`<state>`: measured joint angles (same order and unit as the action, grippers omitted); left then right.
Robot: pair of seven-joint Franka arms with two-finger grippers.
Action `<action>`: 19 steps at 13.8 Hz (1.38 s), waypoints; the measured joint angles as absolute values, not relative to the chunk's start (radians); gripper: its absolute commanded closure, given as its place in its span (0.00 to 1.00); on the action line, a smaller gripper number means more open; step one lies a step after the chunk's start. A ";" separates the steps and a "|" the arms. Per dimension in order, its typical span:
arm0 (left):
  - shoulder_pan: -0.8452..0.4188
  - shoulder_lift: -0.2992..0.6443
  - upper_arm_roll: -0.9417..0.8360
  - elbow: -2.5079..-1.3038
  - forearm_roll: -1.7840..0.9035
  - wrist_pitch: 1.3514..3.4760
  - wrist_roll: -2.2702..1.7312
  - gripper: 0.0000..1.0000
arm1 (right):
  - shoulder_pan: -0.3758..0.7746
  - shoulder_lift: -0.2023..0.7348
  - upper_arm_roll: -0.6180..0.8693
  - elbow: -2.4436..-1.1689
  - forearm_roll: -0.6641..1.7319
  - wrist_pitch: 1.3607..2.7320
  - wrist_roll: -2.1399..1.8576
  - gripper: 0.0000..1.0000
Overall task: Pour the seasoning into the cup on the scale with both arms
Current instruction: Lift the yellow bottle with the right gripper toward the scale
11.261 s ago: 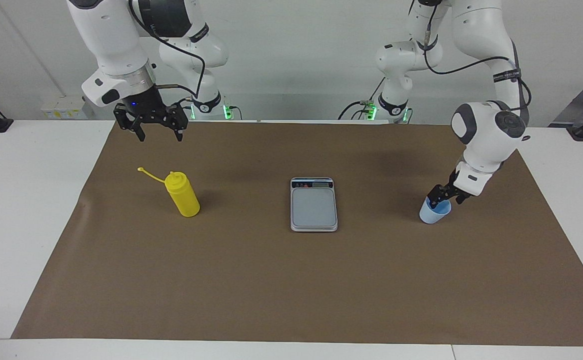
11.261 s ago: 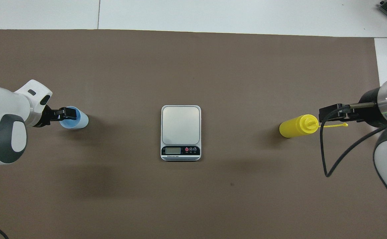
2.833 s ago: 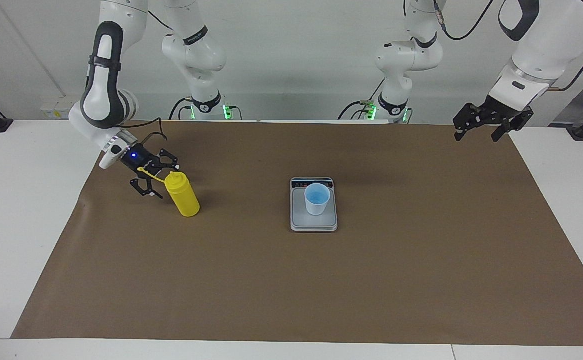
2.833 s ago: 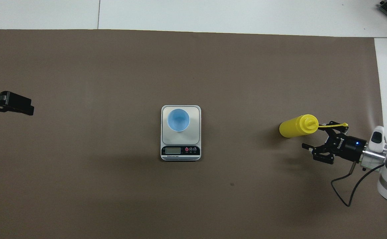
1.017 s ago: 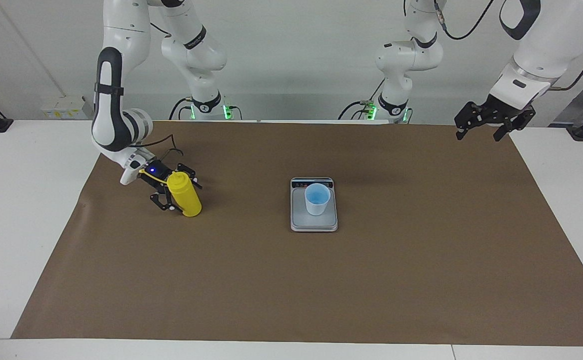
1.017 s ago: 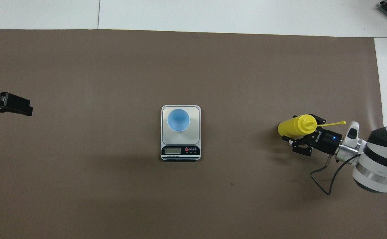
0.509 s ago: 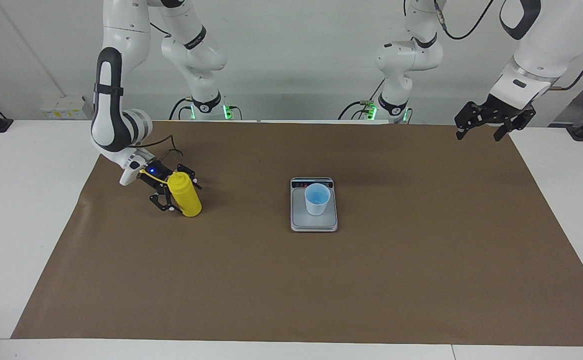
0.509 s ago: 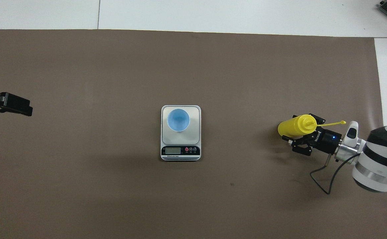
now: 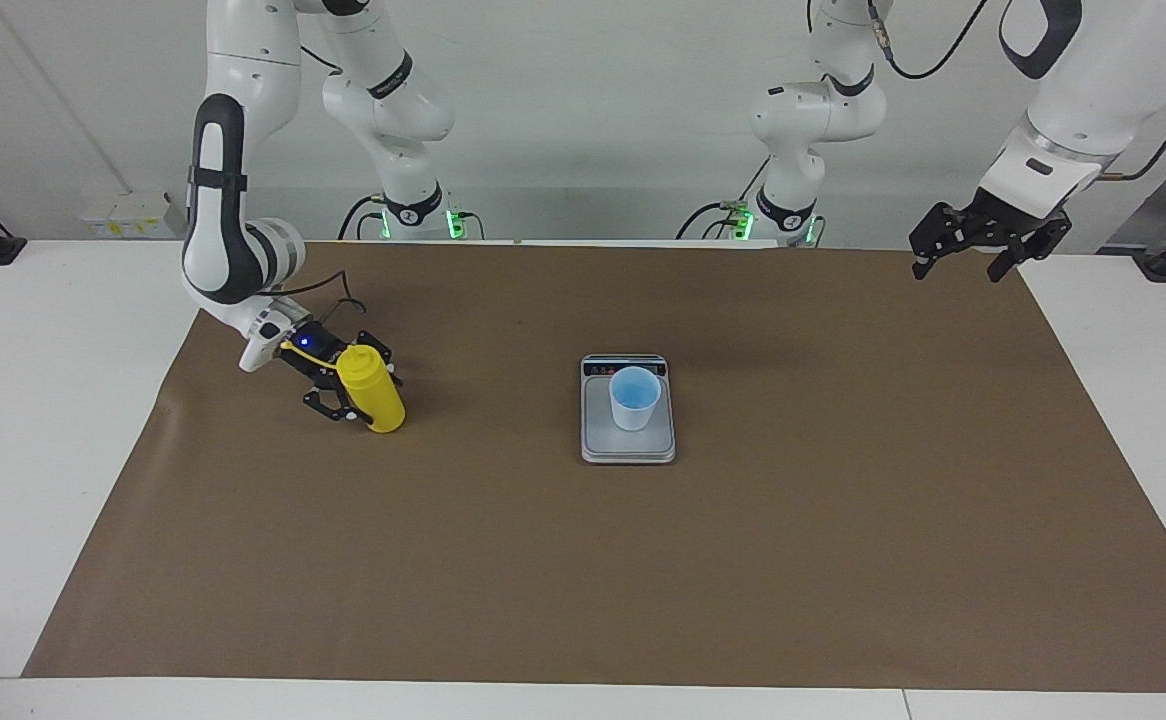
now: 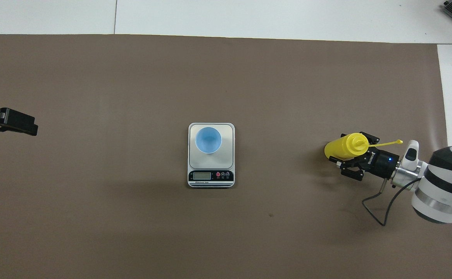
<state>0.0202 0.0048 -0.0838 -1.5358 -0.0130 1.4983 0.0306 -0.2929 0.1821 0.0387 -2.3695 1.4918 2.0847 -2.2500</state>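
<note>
Brown paper (image 9: pixel 583 580) covers the worktop (image 9: pixel 43 400) across the lower frame. At the centre you see the scale (image 9: pixel 628 445), its long axis running toward the robots and its display strip (image 9: pixel 623 368) at the end nearest them. The cup (image 9: pixel 633 398) stands upright on its plate, mouth up. Level with it, toward the right arm's end, the yellow bottle (image 9: pixel 373 395) stands on the paper, long axis vertical, nozzle up. The right gripper (image 9: pixel 355 392) reaches in low with jaws on either side of it; you cannot tell whether they press on it. In the upper corner, the left gripper (image 9: pixel 961 262) waits above the paper's edge, jaws spread.
</note>
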 measured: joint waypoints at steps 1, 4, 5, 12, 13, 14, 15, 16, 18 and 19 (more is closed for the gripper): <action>0.020 0.005 -0.084 -1.536 -0.013 1.498 0.031 0.00 | -0.293 0.182 0.039 -2.369 1.492 2.085 -2.250 0.71; 0.020 0.005 -0.084 -1.536 -0.013 1.498 0.031 0.00 | -0.289 0.184 0.040 -2.357 1.492 2.086 -2.250 0.79; 0.020 0.005 -0.084 -1.536 -0.013 1.498 0.031 0.00 | -0.288 0.184 0.041 -2.349 1.492 2.087 -2.250 0.79; 0.020 0.005 -0.084 -1.536 -0.013 1.498 0.031 0.00 | -0.189 0.174 0.044 -2.253 1.480 2.142 -2.155 0.79; 0.020 0.005 -0.084 -1.537 -0.013 1.498 0.031 0.00 | -0.176 0.169 0.044 -2.234 1.449 2.153 -2.124 0.79; 0.020 0.005 -0.084 -1.537 -0.013 1.498 0.031 0.00 | -0.166 0.164 0.045 -2.209 1.400 2.164 -2.076 0.79; 0.020 0.005 -0.084 -1.537 -0.013 1.498 0.031 0.00 | -0.159 0.159 0.045 -2.181 1.348 2.166 -2.027 0.79; 0.020 0.005 -0.084 -1.537 -0.013 1.498 0.031 0.00 | -0.150 0.155 0.045 -2.153 1.304 2.166 -1.979 0.79; 0.020 0.005 -0.084 -1.537 -0.013 1.498 0.031 0.00 | -0.133 0.150 0.046 -2.108 1.235 2.166 -1.906 0.79; 0.020 0.005 -0.084 -1.537 -0.013 1.498 0.031 0.00 | -0.122 0.150 0.046 -2.085 1.199 2.166 -1.869 0.79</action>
<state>0.0202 0.0047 -0.0835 -1.5366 -0.0130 1.4982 0.0306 -0.1218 0.1501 0.0464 -2.0845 1.1986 2.1664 -1.8687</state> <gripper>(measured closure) 0.000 0.423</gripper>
